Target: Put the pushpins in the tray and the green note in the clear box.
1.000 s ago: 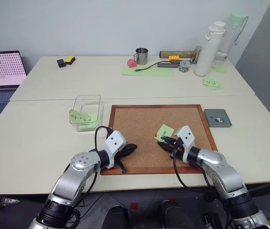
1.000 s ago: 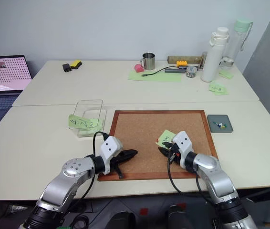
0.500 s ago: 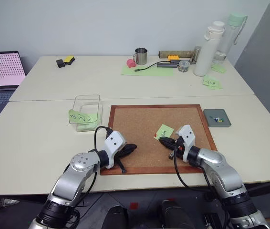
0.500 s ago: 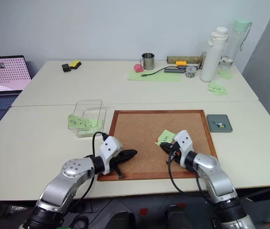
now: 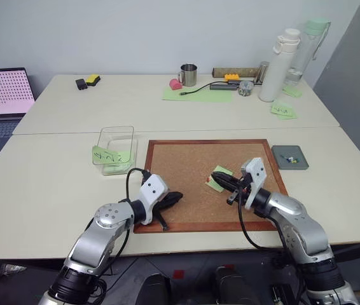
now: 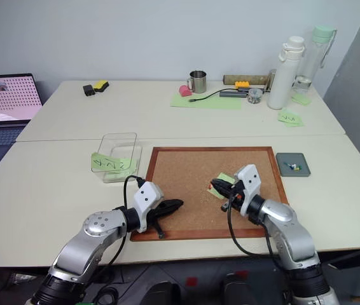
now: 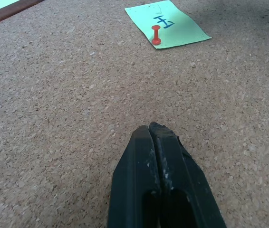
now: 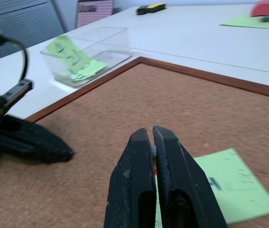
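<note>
While its black fingers are pressed together, the right gripper [image 5: 216,179] hovers over the green note [image 7: 184,31] lying on the corkboard [image 5: 186,162]. A red pushpin [image 7: 156,35] stands in that note, directly below the fingertips; whether they pinch it I cannot tell. The left gripper [image 5: 179,196], also clenched and empty, is held still just above the cork, well apart. The clear box [image 5: 116,145] sits beyond it, and the tray [image 5: 299,159] is outboard of the right gripper.
</note>
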### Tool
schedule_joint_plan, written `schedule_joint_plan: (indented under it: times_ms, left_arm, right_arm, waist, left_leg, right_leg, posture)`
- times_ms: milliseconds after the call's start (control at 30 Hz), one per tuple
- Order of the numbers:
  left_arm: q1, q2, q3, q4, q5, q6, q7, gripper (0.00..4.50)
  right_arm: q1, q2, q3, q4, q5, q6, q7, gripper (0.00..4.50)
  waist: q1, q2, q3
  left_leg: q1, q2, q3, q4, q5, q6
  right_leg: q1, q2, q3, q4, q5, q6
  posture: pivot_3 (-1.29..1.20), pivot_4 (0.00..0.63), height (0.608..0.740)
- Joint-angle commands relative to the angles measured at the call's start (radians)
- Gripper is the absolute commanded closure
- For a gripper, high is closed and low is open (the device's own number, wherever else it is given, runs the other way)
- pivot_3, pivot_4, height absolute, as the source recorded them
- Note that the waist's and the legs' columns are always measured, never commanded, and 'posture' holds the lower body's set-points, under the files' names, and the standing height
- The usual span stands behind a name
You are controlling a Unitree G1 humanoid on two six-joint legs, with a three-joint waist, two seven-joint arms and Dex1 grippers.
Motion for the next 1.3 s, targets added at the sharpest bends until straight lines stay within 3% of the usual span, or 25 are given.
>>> schedule_joint_plan:
  times_ms: [33, 333, 700, 933, 1233, 1300]
  left_arm:
    - [0.035, 0.013, -0.030, 0.049, 0.023, 0.049, -0.004, 4.50]
    - [0.032, 0.015, -0.031, 0.054, 0.021, 0.049, -0.008, 4.50]
    - [0.017, 0.018, -0.030, 0.066, 0.027, 0.043, -0.017, 4.50]
    - [0.035, 0.024, -0.022, 0.050, 0.026, 0.047, -0.013, 4.50]
    - [0.035, 0.019, -0.021, 0.059, 0.029, 0.042, -0.010, 4.50]
    - [0.033, 0.019, -0.022, 0.062, 0.029, 0.040, -0.011, 4.50]
  right_arm:
    - [-0.039, -0.019, -0.148, -0.041, 0.049, 0.066, -0.100, 4.46]
    - [-0.240, -0.181, -0.387, 0.326, 0.033, 0.105, -0.218, 4.46]
    - [-0.520, -0.244, -0.403, 0.925, -0.029, -0.100, -0.156, 4.46]
    - [-0.579, -0.253, -0.394, 1.106, -0.052, -0.172, -0.118, 4.46]
    - [-0.599, -0.259, -0.399, 1.162, -0.066, -0.213, -0.103, 2.64]
    - [-0.601, -0.261, -0.401, 1.163, -0.066, -0.216, -0.101, 2.64]
  waist:
    - [0.000, 0.000, 0.000]
    - [-0.001, 0.000, 0.000]
    - [-0.002, 0.001, 0.001]
    - [-0.003, 0.001, 0.001]
    - [-0.005, 0.001, 0.001]
    - [-0.005, 0.001, 0.001]
  left_leg:
    - [0.000, 0.000, 0.000, 0.000, 0.000, 0.000]
    - [0.000, -0.001, 0.003, 0.000, 0.000, 0.000]
    - [0.000, -0.002, 0.005, 0.000, 0.000, 0.000]
    - [0.000, -0.002, 0.005, 0.000, 0.000, 0.000]
    - [0.000, -0.001, 0.005, 0.000, 0.000, 0.000]
    - [0.000, -0.001, 0.005, 0.000, 0.000, 0.000]
  right_leg:
    - [0.000, 0.000, 0.000, 0.000, 0.000, 0.000]
    - [0.000, -0.001, 0.000, 0.000, 0.000, 0.000]
    - [0.001, 0.000, 0.001, 0.000, 0.000, 0.000]
    - [0.001, 0.000, 0.001, 0.000, 0.000, 0.000]
    - [0.001, 0.000, 0.001, 0.000, 0.000, 0.000]
    - [0.001, 0.000, 0.001, 0.000, 0.000, 0.000]
  posture:
    - [0.00, 0.150, 0.740]
    - [0.00, 0.150, 0.740]
    - [0.00, 0.150, 0.740]
    - [0.00, 0.150, 0.740]
    - [0.00, 0.150, 0.740]
    - [0.00, 0.150, 0.740]
